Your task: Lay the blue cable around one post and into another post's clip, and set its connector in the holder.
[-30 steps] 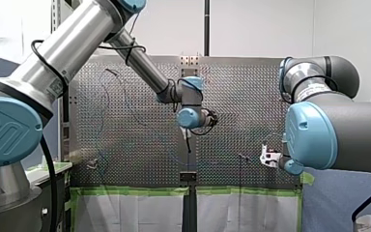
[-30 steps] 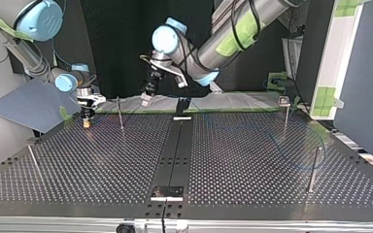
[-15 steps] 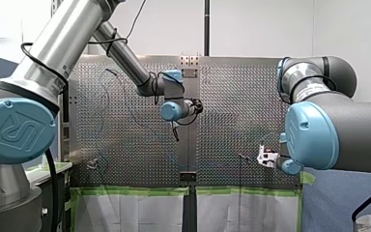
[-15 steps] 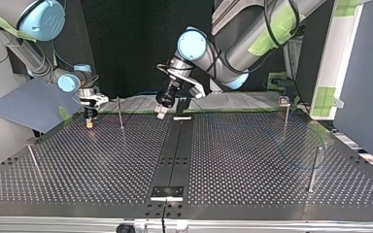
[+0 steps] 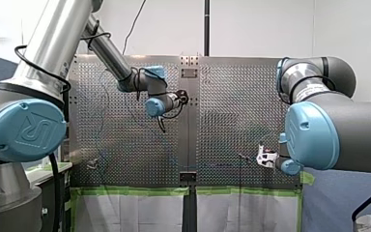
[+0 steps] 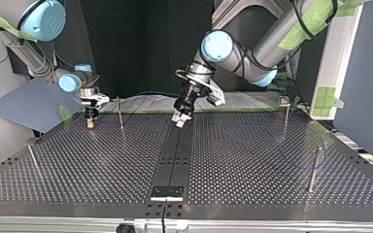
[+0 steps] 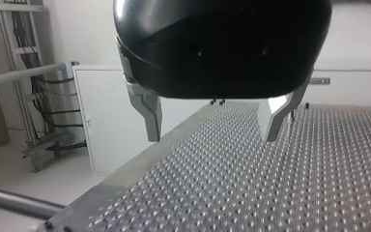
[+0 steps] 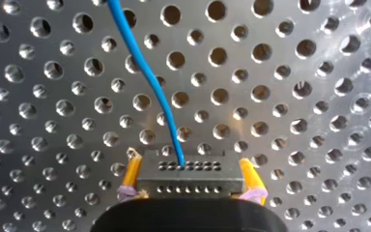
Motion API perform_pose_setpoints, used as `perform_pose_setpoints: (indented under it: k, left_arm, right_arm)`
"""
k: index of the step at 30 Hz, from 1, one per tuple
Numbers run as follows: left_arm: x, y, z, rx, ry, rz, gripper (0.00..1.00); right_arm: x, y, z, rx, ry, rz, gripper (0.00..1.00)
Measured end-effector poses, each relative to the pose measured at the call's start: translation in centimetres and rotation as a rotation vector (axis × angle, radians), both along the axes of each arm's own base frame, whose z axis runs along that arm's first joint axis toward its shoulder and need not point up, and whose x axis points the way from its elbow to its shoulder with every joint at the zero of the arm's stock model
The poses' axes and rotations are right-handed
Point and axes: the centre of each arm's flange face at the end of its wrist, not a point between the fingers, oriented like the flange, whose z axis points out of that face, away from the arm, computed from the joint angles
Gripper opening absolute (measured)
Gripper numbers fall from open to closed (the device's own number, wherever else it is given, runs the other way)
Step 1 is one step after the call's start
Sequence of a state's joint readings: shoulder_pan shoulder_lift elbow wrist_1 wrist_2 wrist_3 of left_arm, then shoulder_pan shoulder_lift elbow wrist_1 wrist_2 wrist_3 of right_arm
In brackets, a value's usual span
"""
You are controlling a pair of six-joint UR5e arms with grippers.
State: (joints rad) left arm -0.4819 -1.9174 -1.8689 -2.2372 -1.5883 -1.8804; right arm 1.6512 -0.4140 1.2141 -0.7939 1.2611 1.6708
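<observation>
Well, above the perforated table (image 6: 252,165) my left gripper (image 7: 211,137) hangs released (black body, metal fingers apart). My right gripper (image 8: 189,162) clenches the dark connector (image 8: 189,181) between yellow pads (image 8: 131,171), just over the holes, with the blue cable (image 8: 144,72) running out ahead.

The cable (image 8: 131,43) is blue, its connector (image 8: 189,178) grey, the claw pads (image 8: 249,178) yellow, the perforated table (image 8: 294,99) silver.
</observation>
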Motion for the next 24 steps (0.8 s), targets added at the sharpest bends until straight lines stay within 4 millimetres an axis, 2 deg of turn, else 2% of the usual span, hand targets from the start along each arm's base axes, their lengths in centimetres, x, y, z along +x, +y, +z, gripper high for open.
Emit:
perform_pose_setpoints:
  k: [4, 8, 24]
  left_arm:
    - [0.4, 1.6, -0.8, 0.004, -0.004, 0.029, 1.00]
    - [0.1, 2.5, -1.8, 0.011, -0.008, 0.042, 1.00]
    - [-3.3, 4.1, -5.6, 0.018, -0.011, 0.043, 1.00]
  right_arm:
    - [0.0, 0.0, 0.0, -0.002, 0.000, 0.000, 0.00]
    - [0.0, 0.0, -0.1, -0.001, 0.000, 0.000, 0.00]
    - [0.3, 0.2, -0.3, 0.001, 0.000, 0.004, 0.00]
